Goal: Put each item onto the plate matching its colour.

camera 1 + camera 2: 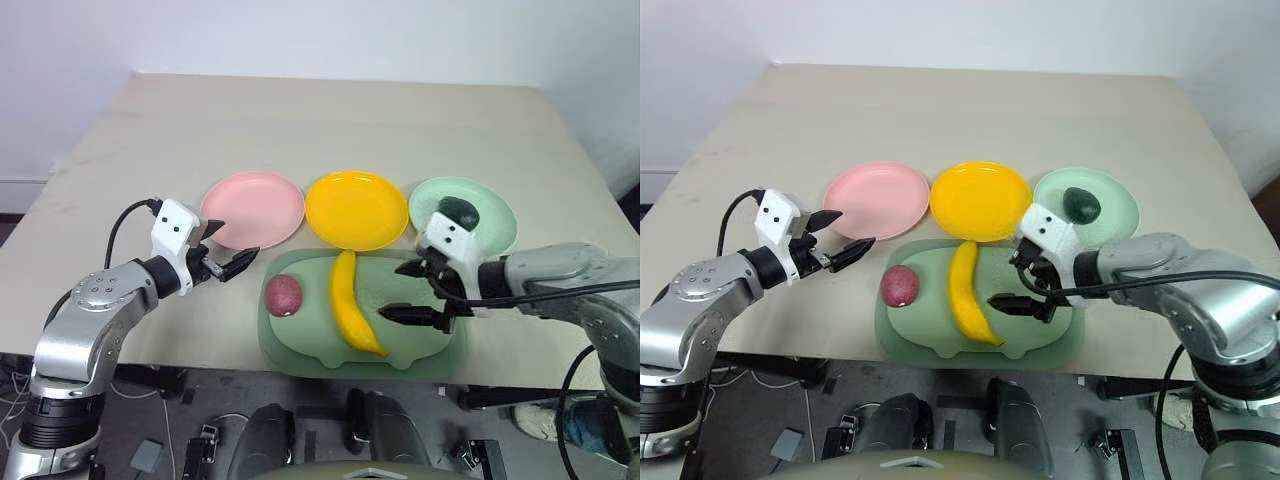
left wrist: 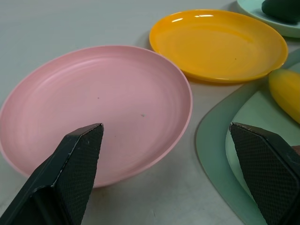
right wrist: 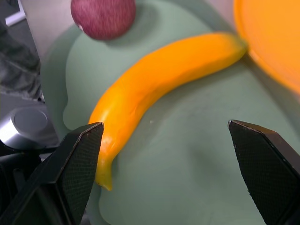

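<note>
the banana (image 1: 352,303) lies on the pale green tray (image 1: 300,350), long axis running from the table's far side toward the near edge. its blunt end points at the yellow plate (image 1: 356,209); its tapered tip curves toward the robot's right near the tray's front rim. it is smooth, glossy and orange-yellow. the reddish-purple fruit (image 1: 283,295), round and matt, sits on the same tray to the banana's left, apart from it. the dark green avocado (image 1: 1081,205) rests on the mint green plate (image 1: 1118,218); which way it points is hard to judge from here. the pink plate (image 1: 252,208) is bare. the left gripper (image 1: 228,248) hovers near the pink plate's front rim, fingers apart, nothing between them. the right gripper (image 1: 408,290) hangs over the tray just right of the banana, fingers spread wide, empty.
</note>
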You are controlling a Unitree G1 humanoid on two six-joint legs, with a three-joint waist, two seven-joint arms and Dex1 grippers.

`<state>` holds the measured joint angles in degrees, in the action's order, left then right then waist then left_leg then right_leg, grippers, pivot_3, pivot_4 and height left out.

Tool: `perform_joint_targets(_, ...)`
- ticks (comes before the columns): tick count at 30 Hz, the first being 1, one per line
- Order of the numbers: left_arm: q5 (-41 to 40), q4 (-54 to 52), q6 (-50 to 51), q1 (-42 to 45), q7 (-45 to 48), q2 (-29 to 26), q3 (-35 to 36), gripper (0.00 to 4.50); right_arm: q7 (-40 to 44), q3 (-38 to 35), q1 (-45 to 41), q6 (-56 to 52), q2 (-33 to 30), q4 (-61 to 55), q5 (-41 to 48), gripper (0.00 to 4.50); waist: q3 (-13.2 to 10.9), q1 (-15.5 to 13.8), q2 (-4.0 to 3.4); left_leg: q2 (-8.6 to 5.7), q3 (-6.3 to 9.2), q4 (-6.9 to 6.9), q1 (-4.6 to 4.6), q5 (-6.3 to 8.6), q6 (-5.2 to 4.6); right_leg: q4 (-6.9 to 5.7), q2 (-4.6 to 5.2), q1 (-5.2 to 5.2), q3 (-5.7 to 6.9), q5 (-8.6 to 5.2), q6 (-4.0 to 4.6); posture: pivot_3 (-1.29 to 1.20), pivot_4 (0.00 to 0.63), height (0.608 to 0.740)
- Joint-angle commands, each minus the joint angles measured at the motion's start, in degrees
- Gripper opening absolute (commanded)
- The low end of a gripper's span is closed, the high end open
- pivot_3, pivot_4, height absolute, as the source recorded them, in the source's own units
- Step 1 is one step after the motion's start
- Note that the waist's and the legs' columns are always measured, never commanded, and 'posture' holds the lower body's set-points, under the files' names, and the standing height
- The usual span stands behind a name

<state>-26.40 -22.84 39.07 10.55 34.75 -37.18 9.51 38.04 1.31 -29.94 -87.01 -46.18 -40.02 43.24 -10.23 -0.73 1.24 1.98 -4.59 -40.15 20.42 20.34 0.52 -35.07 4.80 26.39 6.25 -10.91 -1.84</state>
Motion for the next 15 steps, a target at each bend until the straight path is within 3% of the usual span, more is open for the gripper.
perform_joint_targets(1,0.2,-1.5,-1.0,0.6,-0.1,-0.1,-0.2,4.5,-1.7,0.0,0.6,-2.1,1.0,-2.9,1.5,4.46,0.0,0.0,0.0,0.0,0.01,0.0,0.01,0.0,0.0,0.01,0.0,0.0,0.0,0.0,0.0,0.0,0.15,0.74)
perform_joint_targets(10,-0.3,-2.0,-0.3,0.5,0.3,-0.6,-0.4,4.5,-0.4,-0.7,4.8,-2.8,-0.6,-3.1,4.9,4.46,0.0,0.1,0.02,-0.02,0.01,0.0,0.01,0.01,-0.01,0.02,0.0,0.0,0.0,0.0,0.0,0.0,0.15,0.74)
perform_joint_targets(15,-1.0,-2.5,1.3,0.6,1.0,-1.6,-0.6,4.5,-3.4,-1.4,5.6,-4.6,3.0,-5.4,6.1,4.46,0.0,0.1,0.02,0.01,0.04,0.0,-0.01,0.0,-0.01,0.01,-0.06,0.0,0.0,-0.01,0.0,0.0,0.15,0.74)
